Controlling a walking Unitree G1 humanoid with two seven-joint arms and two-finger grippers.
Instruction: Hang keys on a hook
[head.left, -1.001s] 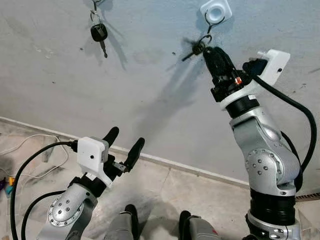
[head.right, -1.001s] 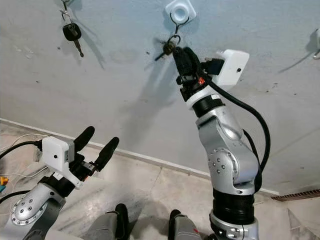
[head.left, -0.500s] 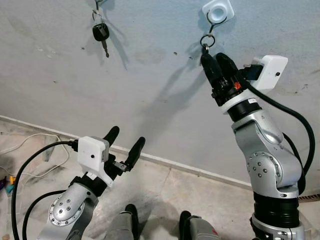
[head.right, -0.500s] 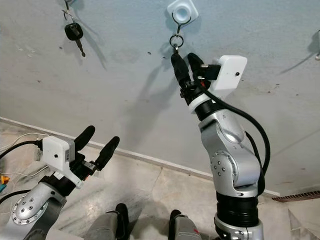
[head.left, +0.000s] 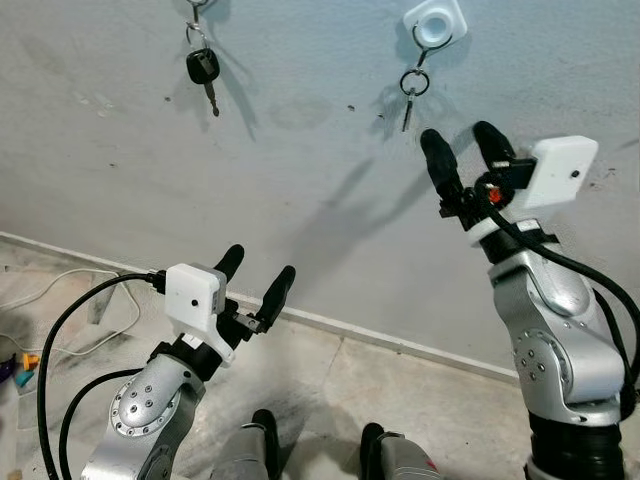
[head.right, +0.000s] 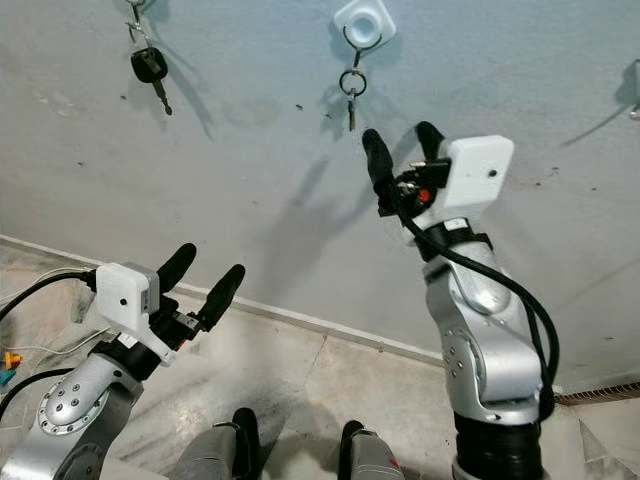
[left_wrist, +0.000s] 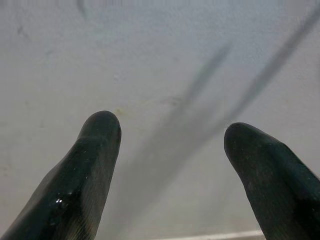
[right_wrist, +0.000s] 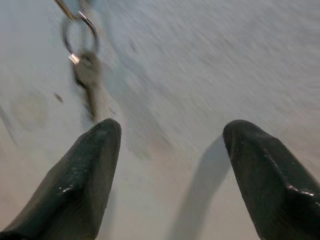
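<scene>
- The left gripper sits nearest, low and well below the white hook on the wall, its two black fingers spread wide with nothing between them, pointed at bare wall above the floor.
- A white cable lies on the floor by the skirting, far down and to the left of the hook.
- The right gripper is raised just below and slightly right of the hook; its two fingers are wide apart and hold nothing.
- One key hangs from the hook by a ring, long axis vertical, blade pointing straight down along the wall.
- The key is apart from the right fingers, a little above and to the left of the left fingertip, not between them.
- A second hook holds one black car key, well to the left of the white hook, also hanging blade down.
- Count: three hooks, two keys, two grippers.
</scene>
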